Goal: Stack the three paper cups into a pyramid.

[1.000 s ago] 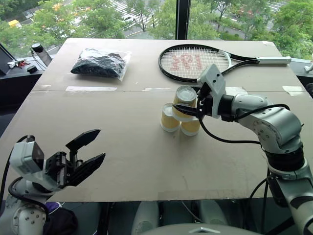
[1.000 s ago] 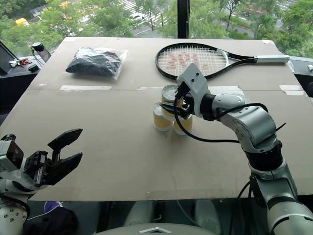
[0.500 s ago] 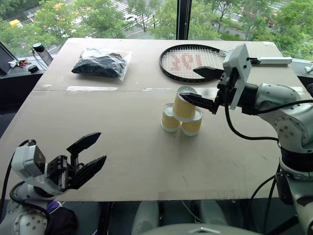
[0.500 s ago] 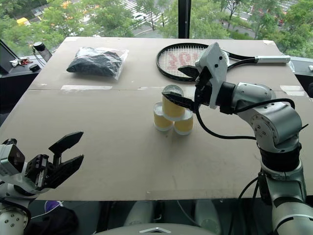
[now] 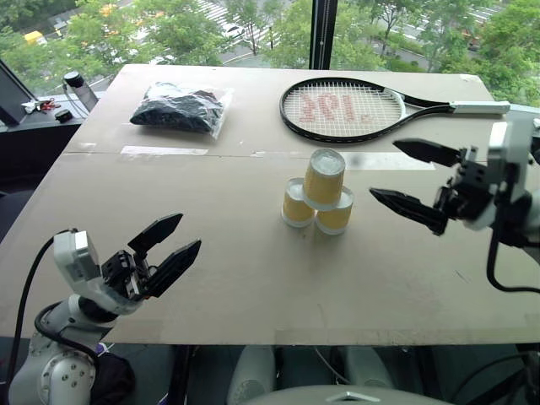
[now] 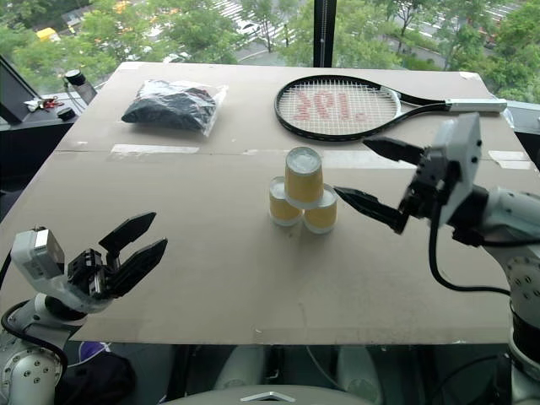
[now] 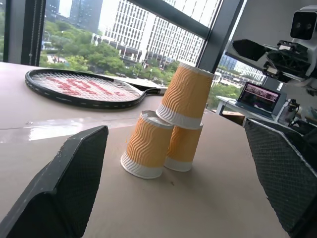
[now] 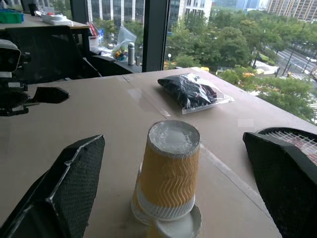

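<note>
The robot's right hand hangs open and empty above the worktop, its two black fingers spread wide and pointing toward the three paper cups, near them at their 3 o'clock but touching none. The cups stand upside down as a pyramid at the worktop's centre: two side by side and touching on the surface, the third resting level across their white bases. The left hand hovers at the near edge, at about 8 o'clock from the stack and well apart from it, its fingers likewise parted and holding nothing. A tennis racket lies flat at 12 o'clock beyond the cups, and a clear bag of dark contents sits at about 10 o'clock near the far left corner.
</note>
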